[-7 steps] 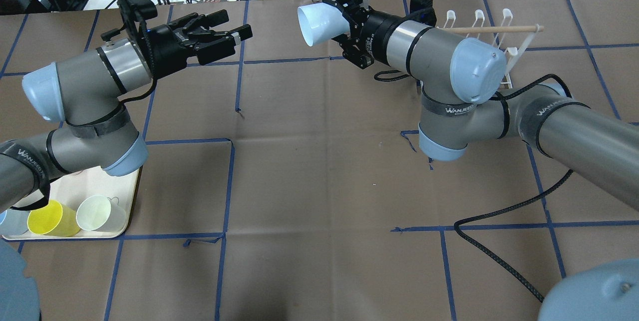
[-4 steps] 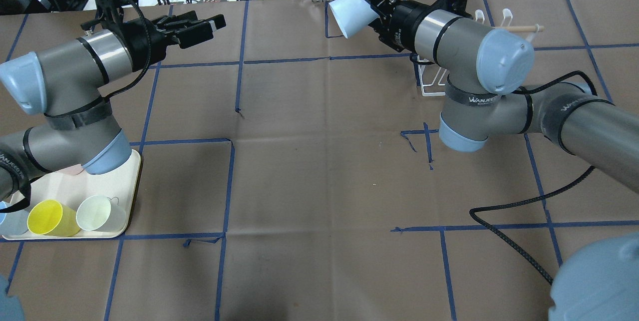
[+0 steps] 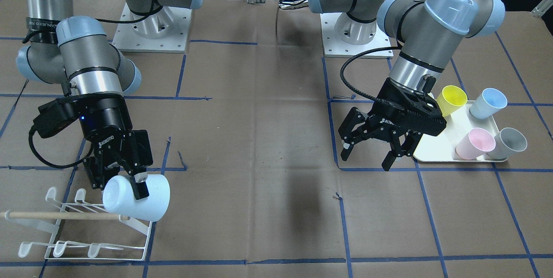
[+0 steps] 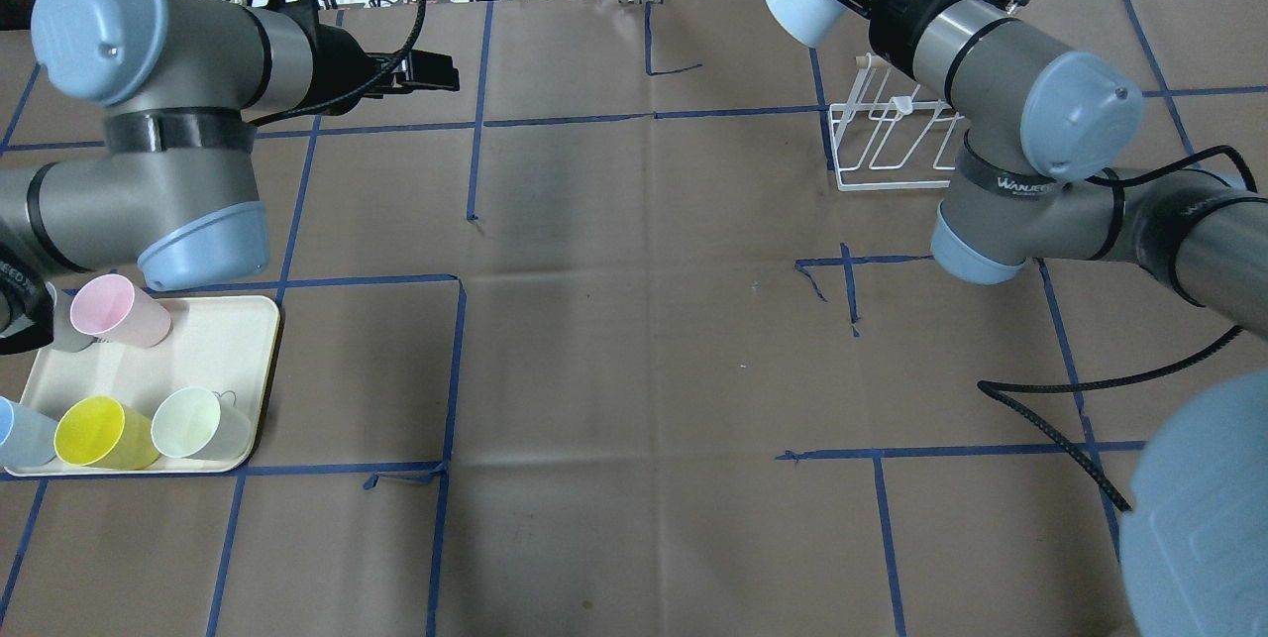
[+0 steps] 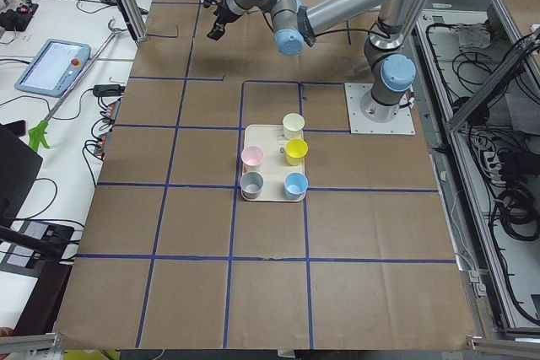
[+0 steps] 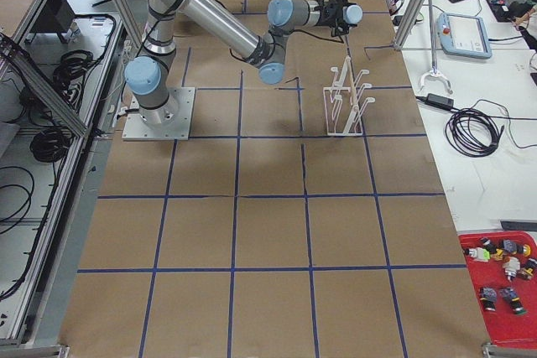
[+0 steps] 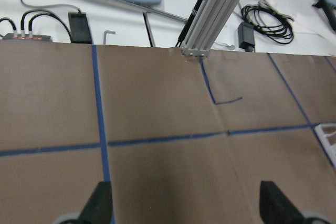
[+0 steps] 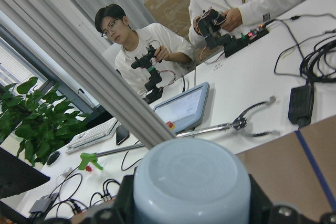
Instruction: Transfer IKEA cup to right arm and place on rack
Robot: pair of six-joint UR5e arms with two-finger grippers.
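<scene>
My right gripper (image 3: 128, 186) is shut on the pale blue IKEA cup (image 3: 142, 204). The cup lies on its side in the air over the near end of the white wire rack (image 3: 93, 250), by the tip of its wooden dowel (image 3: 56, 215); I cannot tell whether they touch. From overhead the cup (image 4: 800, 5) hangs beyond the rack (image 4: 892, 147). The right wrist view shows the cup's base (image 8: 191, 179) between the fingers. My left gripper (image 3: 366, 159) is open and holds nothing, beside the tray. In the left wrist view its fingertips (image 7: 100, 205) are spread over bare table.
A cream tray (image 4: 248, 350) at the near left holds several cups: pink (image 4: 119, 310), yellow (image 4: 94, 434), pale green (image 4: 193, 422). A black cable (image 4: 1050, 419) trails over the table at the right. Two people sit past the far edge in the right wrist view.
The right arm has swung the cup to the right and further forward, over the rack. The left arm has drawn back to the left, uncovering the pink cup on the tray.
</scene>
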